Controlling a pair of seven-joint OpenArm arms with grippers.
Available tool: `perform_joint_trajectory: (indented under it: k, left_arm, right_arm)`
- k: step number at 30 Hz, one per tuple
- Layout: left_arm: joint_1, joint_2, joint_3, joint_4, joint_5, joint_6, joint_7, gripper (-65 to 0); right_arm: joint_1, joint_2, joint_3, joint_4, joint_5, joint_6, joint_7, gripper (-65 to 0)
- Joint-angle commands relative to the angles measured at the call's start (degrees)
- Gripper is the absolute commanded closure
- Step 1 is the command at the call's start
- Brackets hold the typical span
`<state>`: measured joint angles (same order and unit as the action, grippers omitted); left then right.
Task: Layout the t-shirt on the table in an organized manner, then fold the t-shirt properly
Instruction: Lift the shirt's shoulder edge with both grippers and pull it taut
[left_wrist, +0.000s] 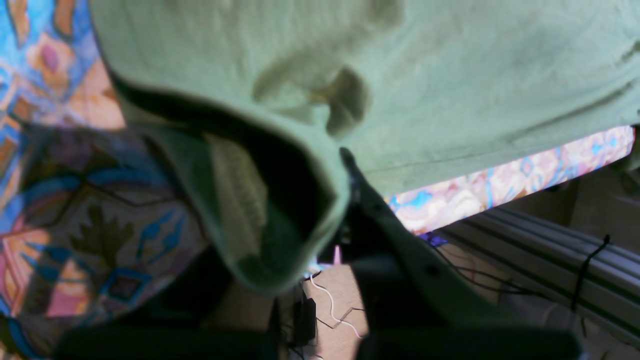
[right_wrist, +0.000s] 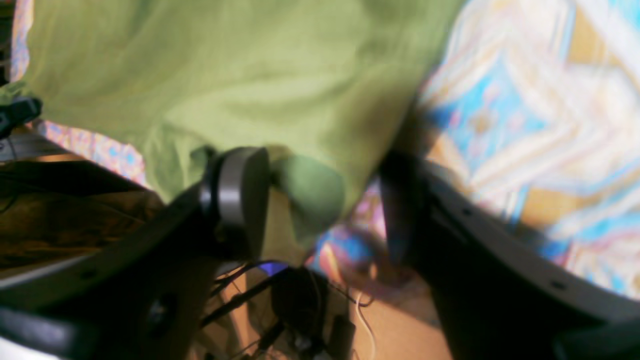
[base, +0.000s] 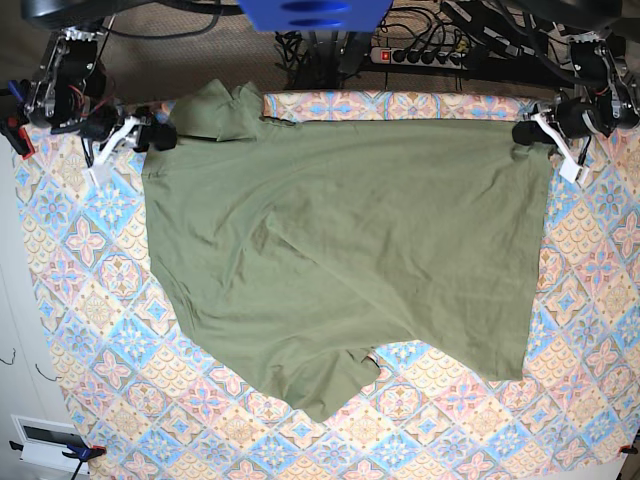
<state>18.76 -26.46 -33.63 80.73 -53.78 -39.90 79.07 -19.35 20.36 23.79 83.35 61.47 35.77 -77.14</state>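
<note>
Tile-patterned cloth worktop (base: 80, 330) under creased olive-green cotton t-shirt (base: 340, 250); left hand (base: 535, 133) pinching its hem, right hand (right_wrist: 320, 200) spread wide.

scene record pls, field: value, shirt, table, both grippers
t-shirt: olive green, spread on the table, lying skewed, hem corners at the far edge, creased
table: tile-patterned cloth, visible around the shirt
left gripper: shut on a shirt corner, base view's right
right gripper: jaws wide apart, shirt corner hanging loose between them
fold: not started
</note>
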Motion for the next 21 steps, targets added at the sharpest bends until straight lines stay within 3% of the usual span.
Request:
perform_joint_trajectory:
  k: [1,7,21]
  left_arm:
    - [-0.3,-1.1,-0.5,0.7,-0.7,-0.1,-0.5,0.0]
    - [-0.3,-1.1,-0.5,0.7,-0.7,-0.1,-0.5,0.0]
    - [-0.3,-1.1,-0.5,0.7,-0.7,-0.1,-0.5,0.0]
  right_arm:
    - [-1.4,0.8,0.1,0.2,-2.8,-0.6,-2.9,-34.3]
    - [-4.7,0.8,0.0,0.3,-2.7,-0.5,-2.9,-30.7]
    - [-4.8,-0.8,-7.4,3.7,-2.6,-0.5,-2.9,-30.6]
